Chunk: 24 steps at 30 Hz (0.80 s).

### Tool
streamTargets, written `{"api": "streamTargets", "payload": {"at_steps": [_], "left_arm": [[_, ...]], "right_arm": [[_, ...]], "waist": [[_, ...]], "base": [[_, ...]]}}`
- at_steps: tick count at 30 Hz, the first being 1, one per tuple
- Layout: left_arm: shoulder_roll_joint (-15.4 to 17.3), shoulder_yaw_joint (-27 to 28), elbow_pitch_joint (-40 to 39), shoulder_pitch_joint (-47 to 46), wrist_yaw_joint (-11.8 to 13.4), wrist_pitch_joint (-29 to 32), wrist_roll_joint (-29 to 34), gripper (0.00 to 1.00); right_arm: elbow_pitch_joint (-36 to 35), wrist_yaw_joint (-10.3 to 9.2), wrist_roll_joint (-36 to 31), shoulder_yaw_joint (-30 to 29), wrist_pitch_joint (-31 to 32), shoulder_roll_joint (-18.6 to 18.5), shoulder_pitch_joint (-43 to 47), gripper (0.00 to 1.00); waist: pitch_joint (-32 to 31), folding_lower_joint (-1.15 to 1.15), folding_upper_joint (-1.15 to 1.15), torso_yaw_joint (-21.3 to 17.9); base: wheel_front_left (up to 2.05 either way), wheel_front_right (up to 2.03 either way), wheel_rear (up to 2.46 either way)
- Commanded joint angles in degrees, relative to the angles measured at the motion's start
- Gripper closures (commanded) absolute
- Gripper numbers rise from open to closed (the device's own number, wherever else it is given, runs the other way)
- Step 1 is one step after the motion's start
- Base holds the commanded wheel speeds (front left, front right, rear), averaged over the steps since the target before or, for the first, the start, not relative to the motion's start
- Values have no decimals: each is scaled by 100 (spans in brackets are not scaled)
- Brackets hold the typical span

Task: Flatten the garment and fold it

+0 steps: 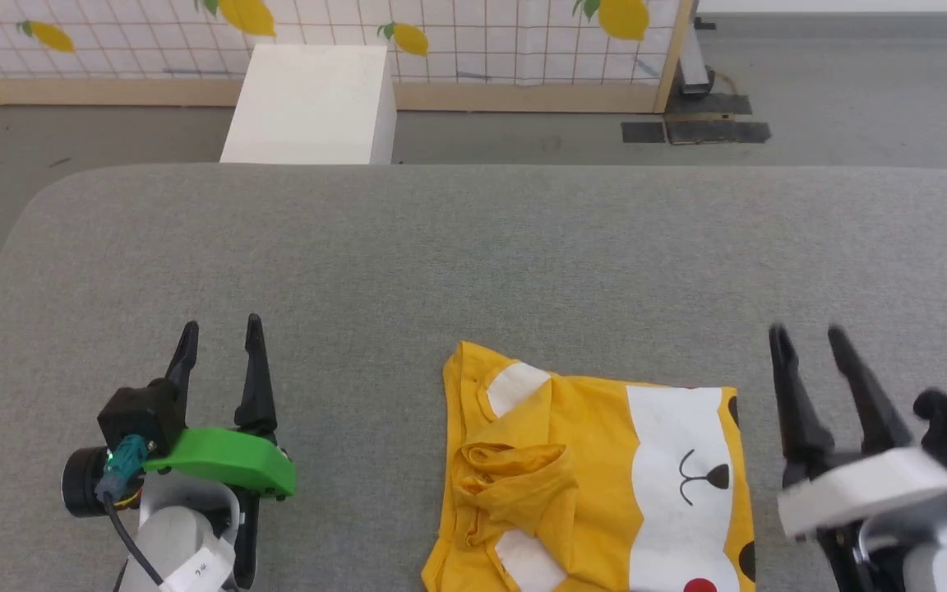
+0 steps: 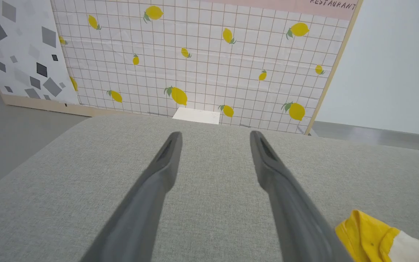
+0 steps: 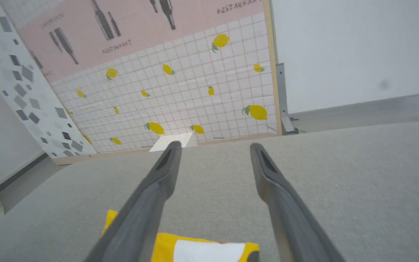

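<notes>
Garment (image 1: 597, 477): lies on the grey table (image 1: 473, 247), at the near edge of the head view, between the two grippers and nearer the right one. It is cut off by the bottom of the frame. It is gathered into a rough rectangle. The right part lies flat, print up: white patch, black nose and mouth lines, black dots along the right edge, a red dot at the bottom. The left part is rumpled, with a bunched yellow fold on top of it (sleeve or collar, cannot tell which) and small white bits showing above and below it.

Left gripper (image 1: 221, 326): low left in the head view, well apart from the garment, fingers spread. The left wrist view shows the gripper (image 2: 215, 134) with only bare table between the fingers. A yellow corner of the garment (image 2: 376, 240) shows at the lower right there, clear of the fingers.

Right gripper (image 1: 808, 333): just beside the garment's right edge, not touching it, slightly blurred. Its fingers are parted. In the right wrist view the gripper (image 3: 215, 145) has nothing between its fingers. The garment (image 3: 202, 251) sits at the bottom edge, partly behind the left finger.

Beyond the table: a white box (image 1: 309, 103) on the floor, against a lemon-print panel (image 1: 482, 49).
</notes>
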Motion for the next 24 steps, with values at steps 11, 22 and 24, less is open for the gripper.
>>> {"api": "streamTargets", "payload": {"at_steps": [11, 22, 24], "left_arm": [[-21, 97, -8, 95, -86, -26, 63, 0], [-29, 64, 26, 76, -105, -26, 39, 0], [-30, 89, 25, 75, -95, -26, 34, 0]], "right_arm": [[1532, -8, 1198, -14, 1847, 6, 467, 0], [2341, -8, 901, 329, 2507, 6, -258, 100], [2049, -8, 398, 409, 2601, 6, -371, 100]], "waist": [[-54, 0, 0, -47], [48, 0, 0, 89], [72, 0, 0, 65]], "base": [[0, 0, 0], [0, 0, 0], [0, 0, 0]]}}
